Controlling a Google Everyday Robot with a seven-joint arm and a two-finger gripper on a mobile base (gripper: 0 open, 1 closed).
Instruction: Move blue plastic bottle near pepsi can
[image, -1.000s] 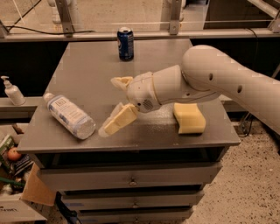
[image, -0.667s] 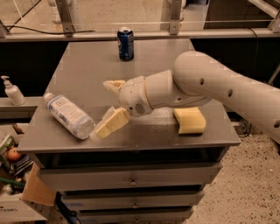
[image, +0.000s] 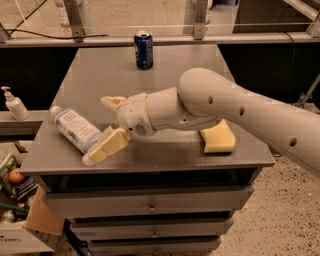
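Note:
The blue plastic bottle (image: 74, 128) lies on its side near the table's front left, white cap pointing back-left. The pepsi can (image: 143, 49) stands upright at the table's far edge, well away from the bottle. My gripper (image: 104, 127) is open at the bottle's right end, low over the table. One finger (image: 113, 102) is behind the bottle's base and the other finger (image: 106, 147) is in front of it, covering part of that end. The bottle still rests on the grey table (image: 165, 80).
A yellow sponge (image: 218, 139) lies near the table's front right, partly under my arm. A white pump dispenser (image: 14, 104) stands on a lower shelf to the left. A cardboard box with clutter (image: 20, 200) sits on the floor at the lower left.
My arm has moved left across the table, bringing the open gripper from beside the bottle to around its right end. The bottle and can have not moved.

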